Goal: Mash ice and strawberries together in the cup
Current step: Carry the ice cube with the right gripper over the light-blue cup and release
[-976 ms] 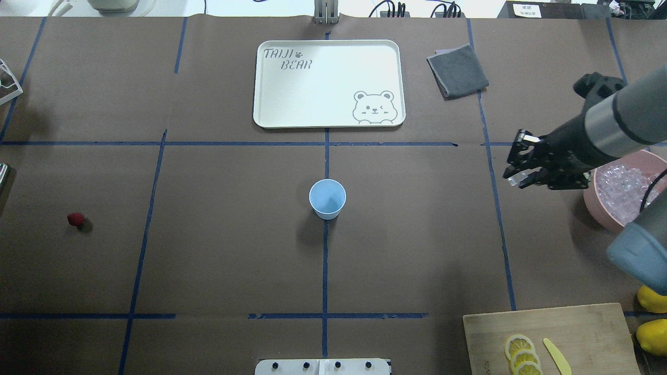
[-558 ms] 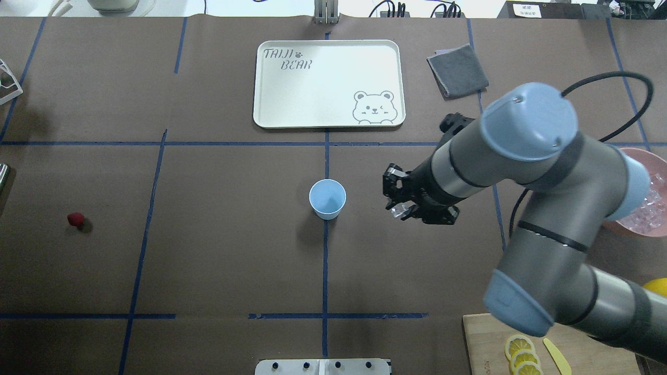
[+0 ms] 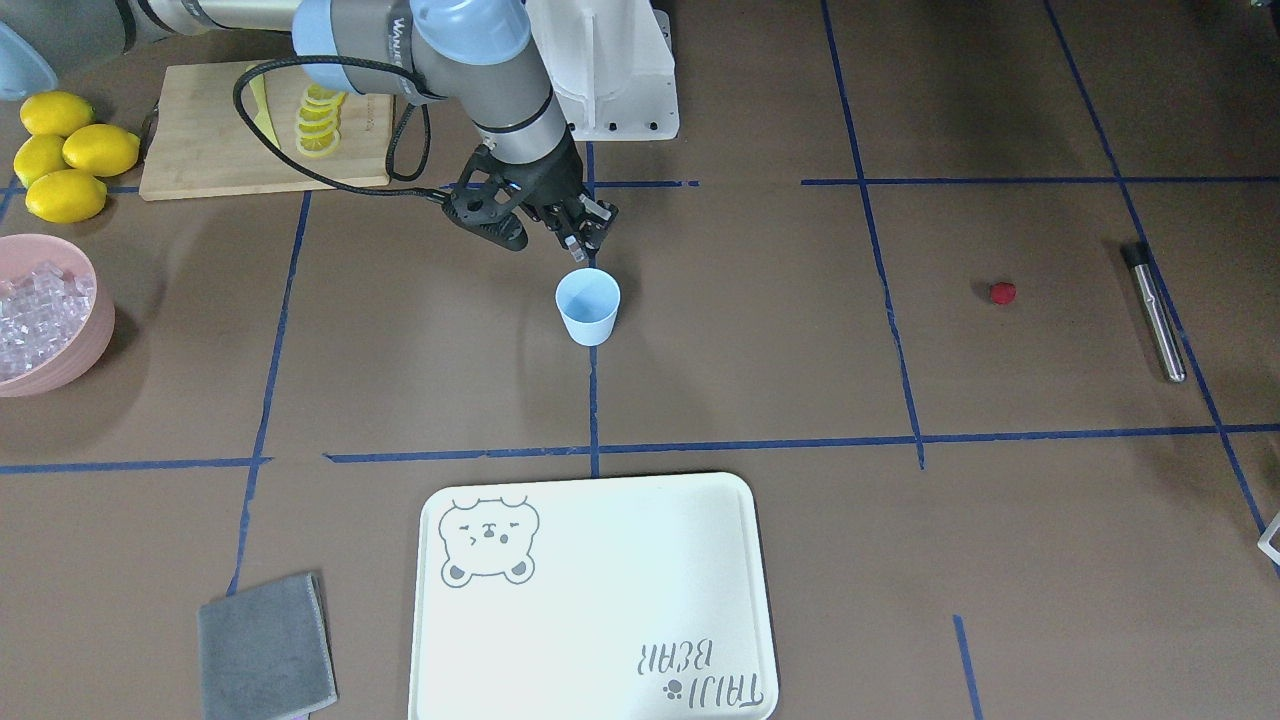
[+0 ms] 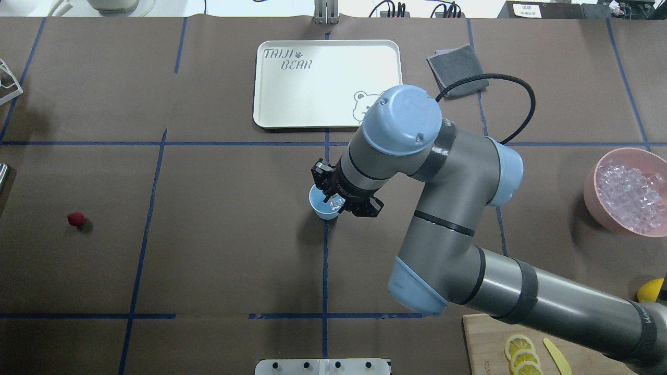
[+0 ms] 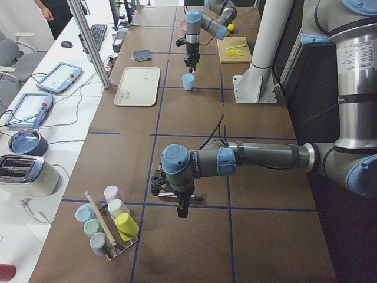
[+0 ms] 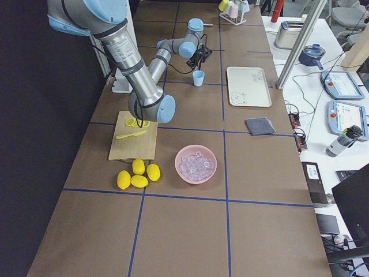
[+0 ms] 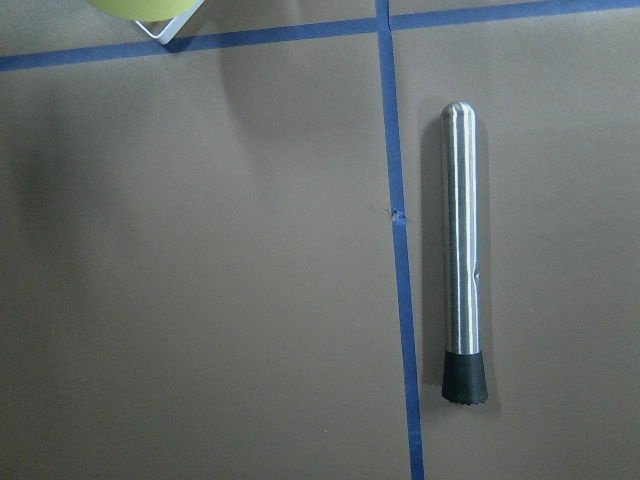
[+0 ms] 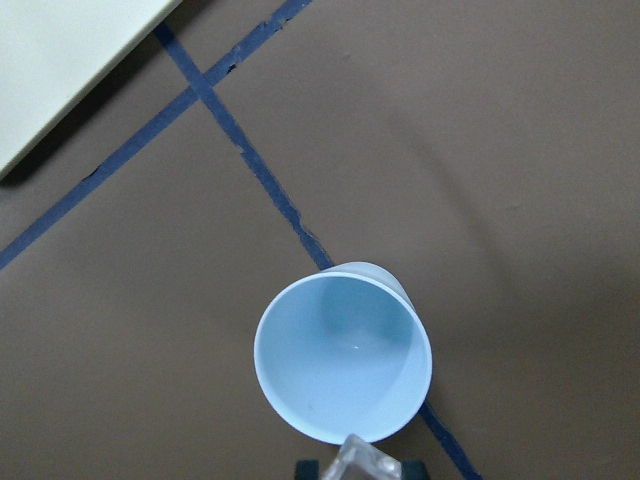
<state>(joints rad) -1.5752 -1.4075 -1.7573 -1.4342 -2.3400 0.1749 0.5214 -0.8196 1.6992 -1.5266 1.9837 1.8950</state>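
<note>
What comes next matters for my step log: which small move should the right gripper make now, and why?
Probably nudge the right gripper slightly further over the cup. It holds an ice cube that the wrist view shows above the cup's rim, not its centre, and the cup looks empty.

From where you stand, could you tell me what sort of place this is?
Probably a robotics lab staging drink prep: a blue-taped table, teach pendants beside it, and the right gripper holding an ice cube over a cup.
</note>
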